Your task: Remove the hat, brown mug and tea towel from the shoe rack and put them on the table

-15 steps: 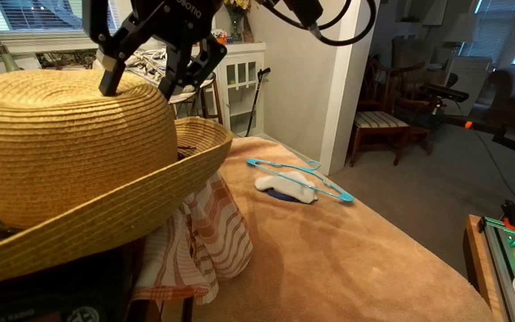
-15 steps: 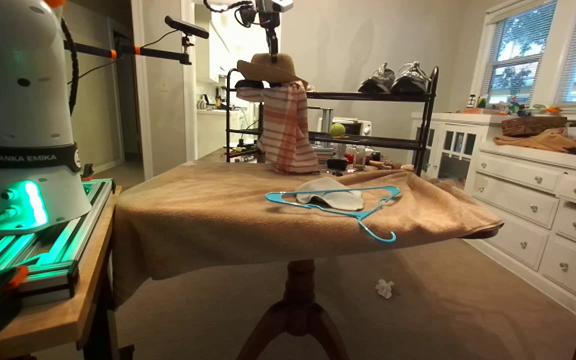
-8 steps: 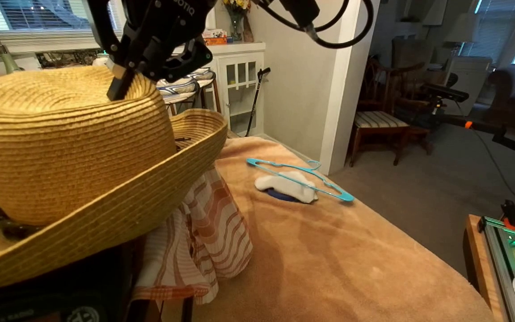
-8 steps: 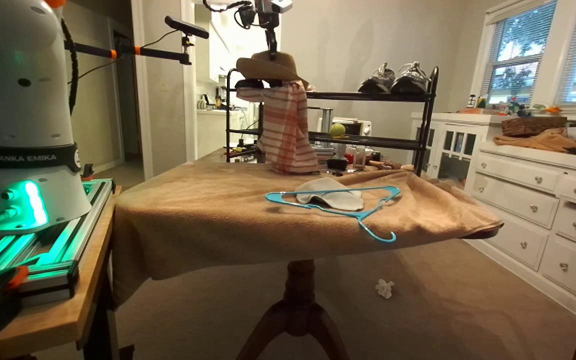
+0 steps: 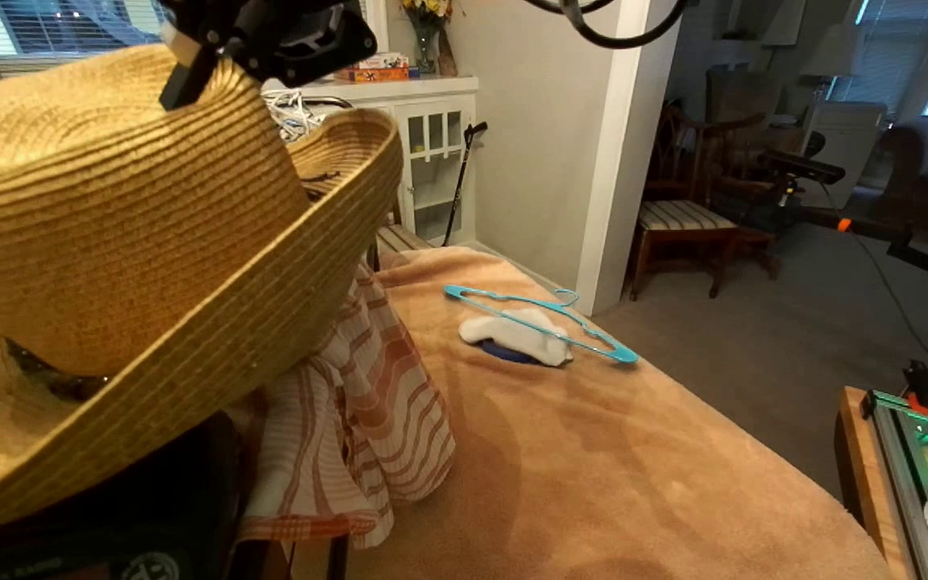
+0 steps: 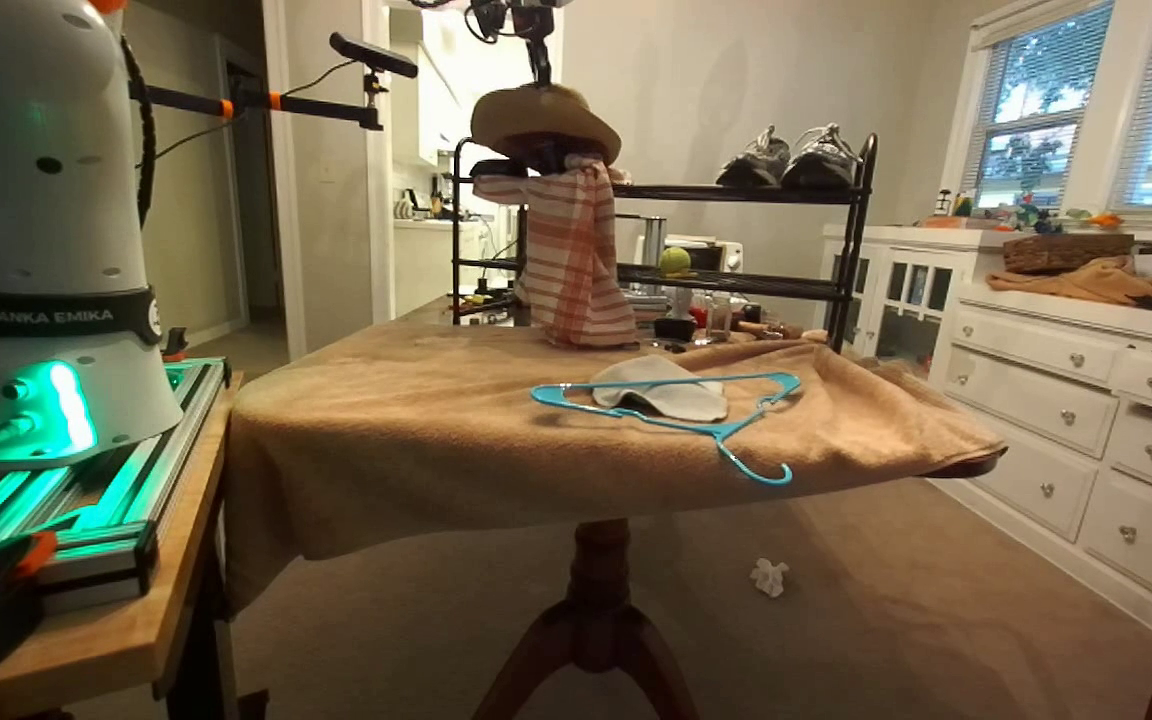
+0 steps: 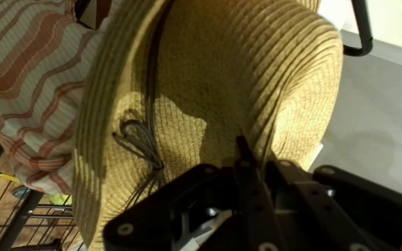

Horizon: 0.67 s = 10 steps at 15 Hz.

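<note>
One crown edge of the hat point(image 5: 134, 217) pinched in your near-closed gripper point(image 7: 258, 149); table point(image 6: 406, 400) room between hanger point(image 6: 716, 430) and robot-side edge.

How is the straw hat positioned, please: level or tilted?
Tilted. In an exterior view, the straw hat has its brim sloping up from lower left to upper right. The gripper pinches the hat's top.

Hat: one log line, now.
gripper: shut on crown of hat | hat: tilted, not on table | tea towel: draped on shoe rack
</note>
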Each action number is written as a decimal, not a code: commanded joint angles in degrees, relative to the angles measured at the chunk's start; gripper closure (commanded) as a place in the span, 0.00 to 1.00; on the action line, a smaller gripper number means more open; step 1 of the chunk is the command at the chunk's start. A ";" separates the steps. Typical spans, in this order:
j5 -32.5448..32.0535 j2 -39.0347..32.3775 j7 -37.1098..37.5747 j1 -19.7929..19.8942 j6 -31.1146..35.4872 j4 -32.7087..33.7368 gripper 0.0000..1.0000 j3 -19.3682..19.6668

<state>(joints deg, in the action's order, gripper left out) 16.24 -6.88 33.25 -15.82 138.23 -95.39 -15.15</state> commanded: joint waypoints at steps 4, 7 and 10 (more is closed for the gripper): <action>11.58 4.49 -7.97 0.55 5.18 -1.27 0.98 -0.45; 15.95 6.66 -11.21 1.10 7.68 -2.38 0.98 0.18; 19.75 9.45 -14.93 2.11 8.19 -4.02 0.98 1.25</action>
<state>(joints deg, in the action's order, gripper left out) 31.30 -1.33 22.46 -14.79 145.09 -95.82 -14.56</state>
